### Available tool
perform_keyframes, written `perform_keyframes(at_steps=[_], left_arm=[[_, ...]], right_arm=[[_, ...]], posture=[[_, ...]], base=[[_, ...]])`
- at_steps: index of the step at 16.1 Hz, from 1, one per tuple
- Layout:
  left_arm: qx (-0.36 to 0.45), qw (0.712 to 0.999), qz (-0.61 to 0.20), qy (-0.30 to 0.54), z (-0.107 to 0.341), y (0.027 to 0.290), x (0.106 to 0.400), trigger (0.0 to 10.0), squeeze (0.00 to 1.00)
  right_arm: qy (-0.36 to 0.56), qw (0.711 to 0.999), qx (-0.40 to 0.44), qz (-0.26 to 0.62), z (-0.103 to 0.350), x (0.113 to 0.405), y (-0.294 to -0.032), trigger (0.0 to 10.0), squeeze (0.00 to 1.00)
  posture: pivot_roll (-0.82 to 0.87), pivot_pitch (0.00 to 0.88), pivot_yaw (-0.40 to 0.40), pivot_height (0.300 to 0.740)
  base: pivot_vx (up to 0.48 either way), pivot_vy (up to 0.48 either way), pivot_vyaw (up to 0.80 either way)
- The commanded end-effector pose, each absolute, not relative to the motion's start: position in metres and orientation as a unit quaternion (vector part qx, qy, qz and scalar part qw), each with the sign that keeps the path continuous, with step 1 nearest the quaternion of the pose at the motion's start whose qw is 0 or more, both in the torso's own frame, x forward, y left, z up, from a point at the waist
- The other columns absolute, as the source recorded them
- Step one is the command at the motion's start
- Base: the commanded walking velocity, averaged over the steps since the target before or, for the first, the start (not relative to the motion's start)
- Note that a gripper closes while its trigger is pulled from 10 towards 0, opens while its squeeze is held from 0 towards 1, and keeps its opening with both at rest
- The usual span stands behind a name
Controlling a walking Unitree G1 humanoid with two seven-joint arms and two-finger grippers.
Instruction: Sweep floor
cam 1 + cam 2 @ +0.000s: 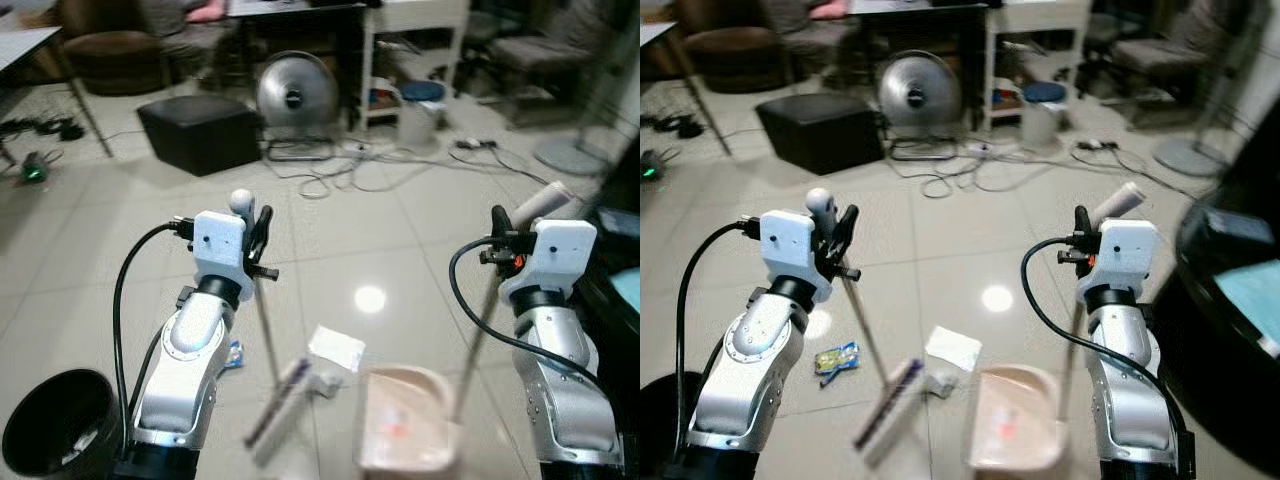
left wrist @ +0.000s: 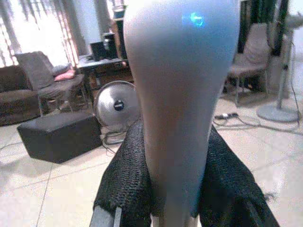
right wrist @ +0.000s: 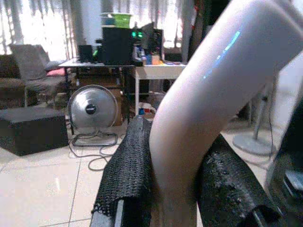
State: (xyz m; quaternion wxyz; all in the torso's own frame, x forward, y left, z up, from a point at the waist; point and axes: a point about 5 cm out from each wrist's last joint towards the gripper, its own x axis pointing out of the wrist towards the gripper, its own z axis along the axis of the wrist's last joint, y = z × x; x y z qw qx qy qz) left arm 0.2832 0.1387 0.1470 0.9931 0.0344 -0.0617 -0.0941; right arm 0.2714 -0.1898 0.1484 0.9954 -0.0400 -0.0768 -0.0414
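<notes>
Broom (image 1: 268,345) handle is clamped in the left gripper (image 1: 258,235), its head (image 1: 278,405) down on the tiled floor (image 1: 400,240) beside white paper (image 1: 337,348). Right gripper (image 1: 497,228) is closed on the dustpan (image 1: 405,432) handle (image 3: 208,109), pan near-right of the paper.

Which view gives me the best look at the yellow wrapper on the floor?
The right eye view: the yellow wrapper lies in plain sight on the tile beside the left arm, left of the broom head. In the left eye view the arm covers all but its edge. The wrist views face the room beyond.
</notes>
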Motion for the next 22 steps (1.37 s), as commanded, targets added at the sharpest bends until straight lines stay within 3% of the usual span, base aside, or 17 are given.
perform_keyframes(at_steps=[1,18,22], left_arm=[[0.054,0.992,-0.080,-0.077,0.154,0.147,0.285,10.0,0.00],[0.063,0.990,-0.101,-0.074,0.155,0.147,0.290,10.0,0.00],[0.067,0.989,-0.118,-0.064,0.152,0.142,0.301,10.0,0.00]], right_arm=[[-0.099,0.994,-0.026,-0.028,0.157,0.273,-0.181,10.0,0.00],[-0.114,0.991,-0.049,-0.058,0.158,0.281,-0.192,10.0,0.00],[-0.122,0.988,-0.062,-0.075,0.156,0.288,-0.200,10.0,0.00]], posture=[[0.02,0.002,0.035,0.740],[0.02,0.045,0.061,0.740],[0.03,0.087,0.073,0.740]], base=[[0.356,0.000,0.00],[0.357,0.000,0.00],[0.000,0.000,0.00]])
